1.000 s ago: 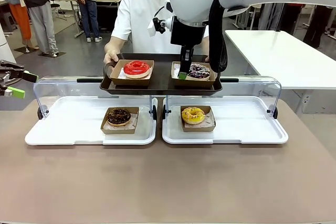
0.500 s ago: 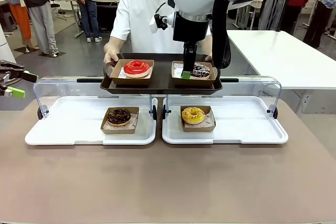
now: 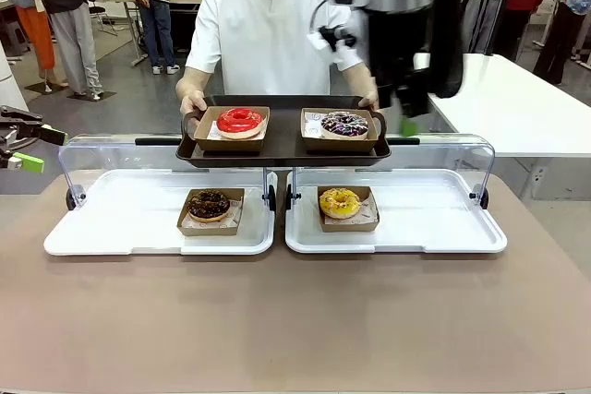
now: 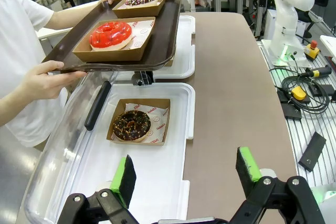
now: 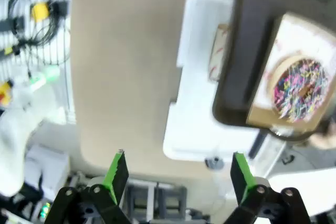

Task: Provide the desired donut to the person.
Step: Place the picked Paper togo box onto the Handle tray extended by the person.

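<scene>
The person in a white shirt holds a dark brown tray at the far side of the table. On it sit a red-glazed donut and a chocolate donut with coloured sprinkles, each in a paper box. My right gripper hangs open and empty just right of the tray, clear of the sprinkled donut. In its own view the right gripper has nothing between its fingers. My left gripper waits open at the far left edge, and the left gripper looks down on a chocolate donut.
Two white display trays with raised clear lids stand on the brown table. The left one holds a chocolate donut, the right one a yellow donut. A white table stands at the back right. Other people stand far off.
The right gripper opened, left the sprinkled donut's box on the person's tray, and pulled up and to the right. The left arm stayed still.
</scene>
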### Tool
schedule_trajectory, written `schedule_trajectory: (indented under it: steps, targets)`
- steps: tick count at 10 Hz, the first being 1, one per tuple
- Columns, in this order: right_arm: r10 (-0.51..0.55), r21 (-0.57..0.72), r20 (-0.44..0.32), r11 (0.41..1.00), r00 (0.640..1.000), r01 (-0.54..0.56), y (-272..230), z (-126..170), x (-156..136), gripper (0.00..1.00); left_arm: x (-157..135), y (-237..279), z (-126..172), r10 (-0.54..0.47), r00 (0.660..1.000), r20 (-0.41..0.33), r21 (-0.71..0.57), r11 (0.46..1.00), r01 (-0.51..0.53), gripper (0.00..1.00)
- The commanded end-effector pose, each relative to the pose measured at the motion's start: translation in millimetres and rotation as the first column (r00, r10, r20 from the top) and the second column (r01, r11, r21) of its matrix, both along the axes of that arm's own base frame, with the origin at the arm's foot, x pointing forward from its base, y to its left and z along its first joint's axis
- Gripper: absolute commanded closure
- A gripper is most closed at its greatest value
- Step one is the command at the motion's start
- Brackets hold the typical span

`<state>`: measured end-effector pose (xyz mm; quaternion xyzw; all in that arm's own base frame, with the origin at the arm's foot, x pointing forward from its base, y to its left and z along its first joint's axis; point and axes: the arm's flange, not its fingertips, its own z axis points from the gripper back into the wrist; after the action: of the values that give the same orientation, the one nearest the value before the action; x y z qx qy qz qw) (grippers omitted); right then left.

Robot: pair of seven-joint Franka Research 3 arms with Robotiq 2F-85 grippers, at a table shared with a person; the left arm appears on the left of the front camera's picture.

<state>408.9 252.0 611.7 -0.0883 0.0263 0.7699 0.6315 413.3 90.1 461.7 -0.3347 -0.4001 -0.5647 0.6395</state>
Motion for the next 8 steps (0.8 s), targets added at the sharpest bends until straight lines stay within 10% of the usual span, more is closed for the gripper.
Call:
schedule_trajectory:
  steps: [1, 8]
  targets:
    - [0.090, -0.053, 0.062, 0.995, 0.994, -0.087, -52, 7, -29, 0.00, -1, 1, 1, 0.000, 1.000, 0.003, -0.002, 1.000, 0.000, 0.00]
    - [-0.236, 0.209, 0.094, 0.955, 0.967, 0.212, -195, -2, -19, 0.00, -1, 1, 1, 0.000, 1.000, 0.003, -0.002, 1.000, 0.000, 0.00]
